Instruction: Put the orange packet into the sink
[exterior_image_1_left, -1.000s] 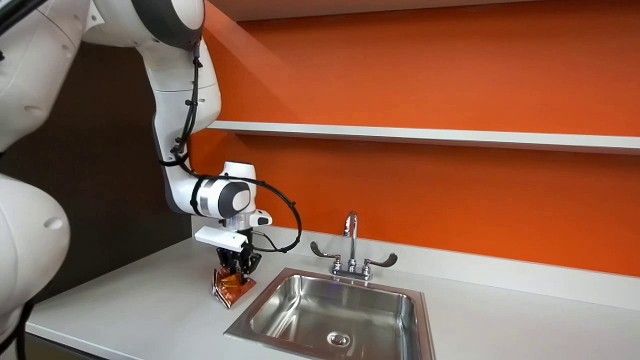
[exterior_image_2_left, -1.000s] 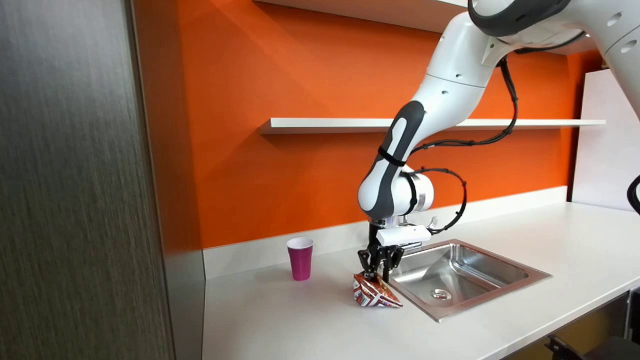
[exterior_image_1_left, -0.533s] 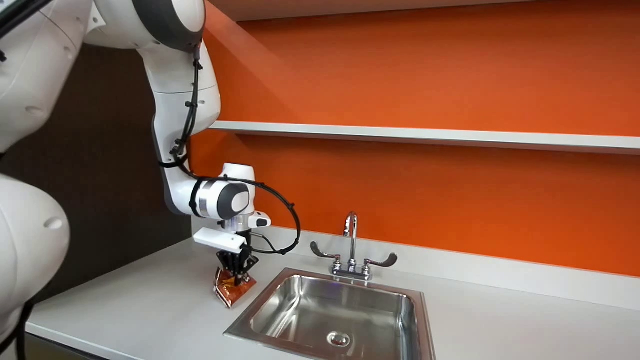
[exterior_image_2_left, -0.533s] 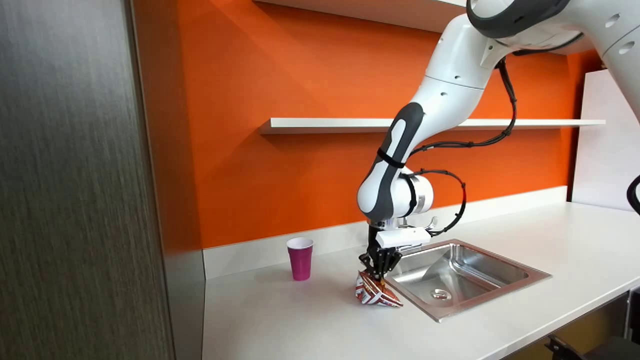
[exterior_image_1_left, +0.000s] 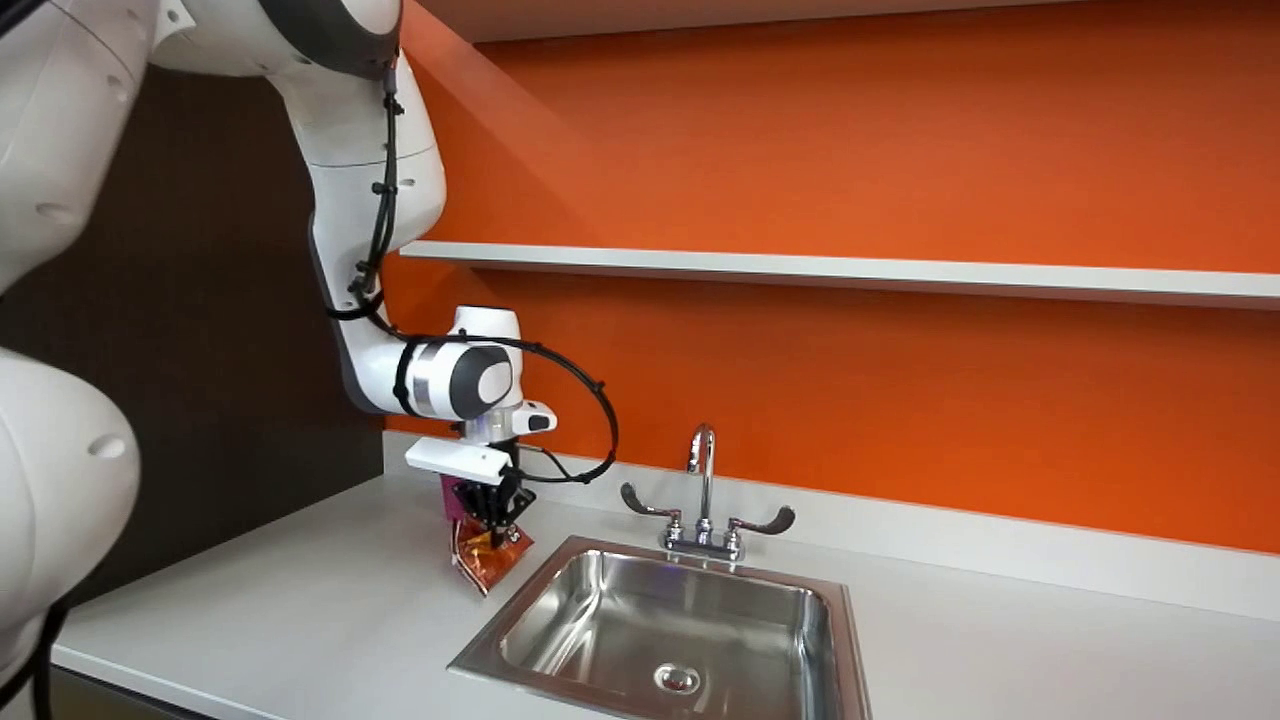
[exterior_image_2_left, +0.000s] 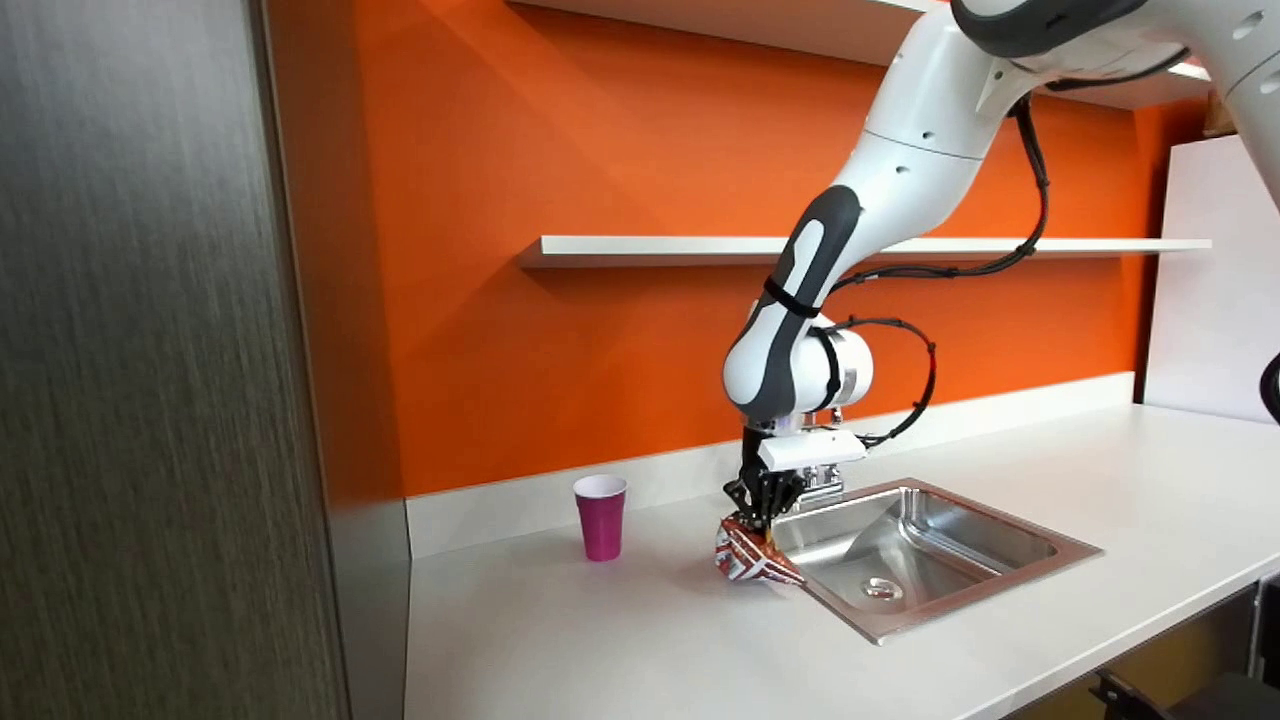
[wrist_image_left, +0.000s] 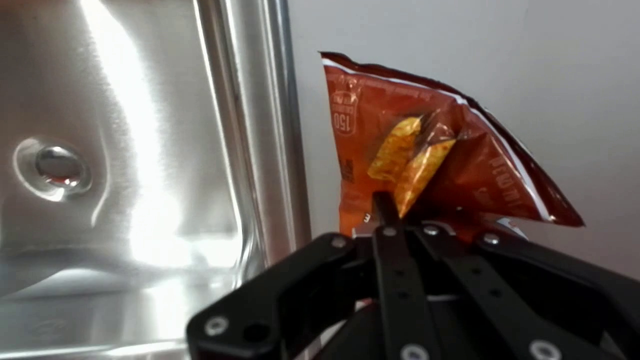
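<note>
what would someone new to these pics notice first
Likely the bright orange wall behind the counter in both exterior views. Next, the crinkled orange packet pinched in the black gripper, just beside the steel sink. In an exterior view, a magenta cup stands upright near the wall.

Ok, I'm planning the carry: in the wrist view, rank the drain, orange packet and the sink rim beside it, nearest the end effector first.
1. Orange packet: pinched in the end effector.
2. Sink rim: picture-left of the packet.
3. Drain: farther picture-left, beyond that rim.
</note>
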